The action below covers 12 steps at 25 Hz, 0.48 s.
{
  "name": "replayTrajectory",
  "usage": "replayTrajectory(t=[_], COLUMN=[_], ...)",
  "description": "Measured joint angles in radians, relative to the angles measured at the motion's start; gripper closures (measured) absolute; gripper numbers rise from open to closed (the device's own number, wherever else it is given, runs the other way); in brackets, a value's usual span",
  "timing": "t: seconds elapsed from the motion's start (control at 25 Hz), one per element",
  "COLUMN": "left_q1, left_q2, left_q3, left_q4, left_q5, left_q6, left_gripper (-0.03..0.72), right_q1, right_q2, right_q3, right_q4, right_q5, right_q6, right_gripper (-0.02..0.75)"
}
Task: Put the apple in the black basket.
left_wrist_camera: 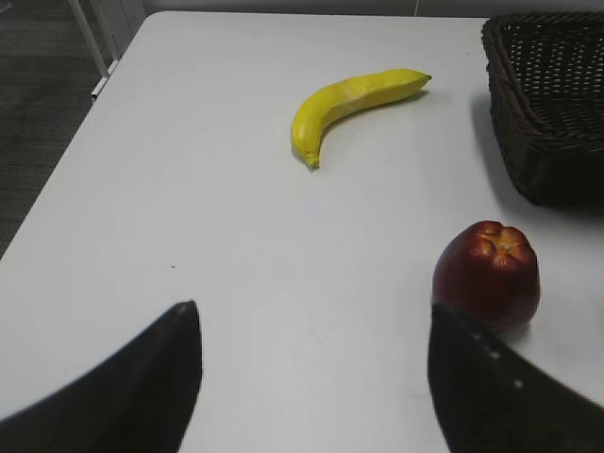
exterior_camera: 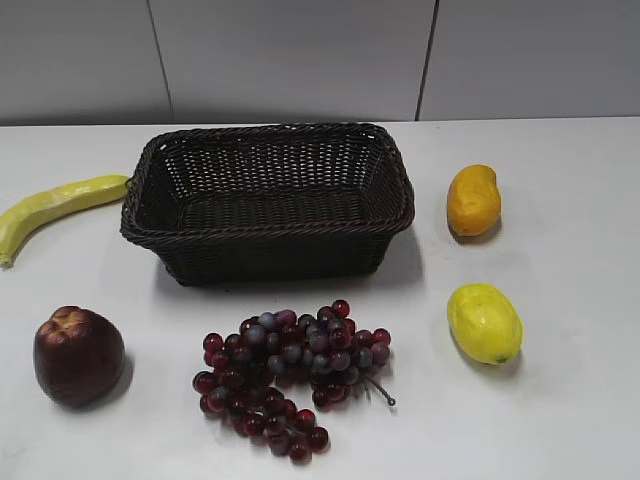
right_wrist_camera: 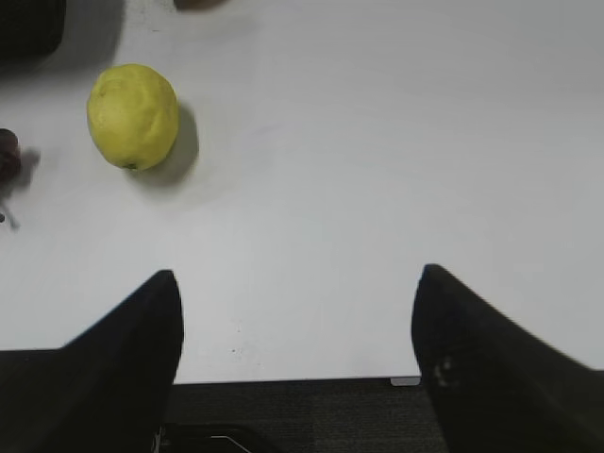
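Observation:
The dark maroon apple [exterior_camera: 78, 356] stands on the white table at the front left, its paler lumpy top up. It also shows in the left wrist view [left_wrist_camera: 487, 274], just beyond my right finger. The black basket [exterior_camera: 268, 232] stands empty at the table's middle back; its corner shows in the left wrist view [left_wrist_camera: 547, 94]. My left gripper [left_wrist_camera: 311, 316] is open and empty, to the left of the apple. My right gripper [right_wrist_camera: 295, 278] is open and empty over the table's front edge. Neither gripper shows in the exterior view.
A bunch of red-purple grapes [exterior_camera: 290, 372] lies in front of the basket. A banana [exterior_camera: 55, 207] lies left of the basket [left_wrist_camera: 351, 98]. An orange-yellow mango [exterior_camera: 473, 200] and a yellow lemon [exterior_camera: 484, 323] lie to the right; the lemon shows in the right wrist view [right_wrist_camera: 133, 115].

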Motion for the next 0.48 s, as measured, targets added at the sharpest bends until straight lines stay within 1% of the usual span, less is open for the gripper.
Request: replayTrajectory(t=[0.48], left_q1=[0.0], left_q2=[0.0], left_q3=[0.0], left_q4=[0.0], left_q5=[0.0], left_q6=[0.0], left_gripper=[0.134], right_q1=[0.0], right_q2=[0.0], right_q3=[0.0], right_q4=[0.001], right_q5=[0.0], right_q6=[0.0], right_gripper=[0.167])
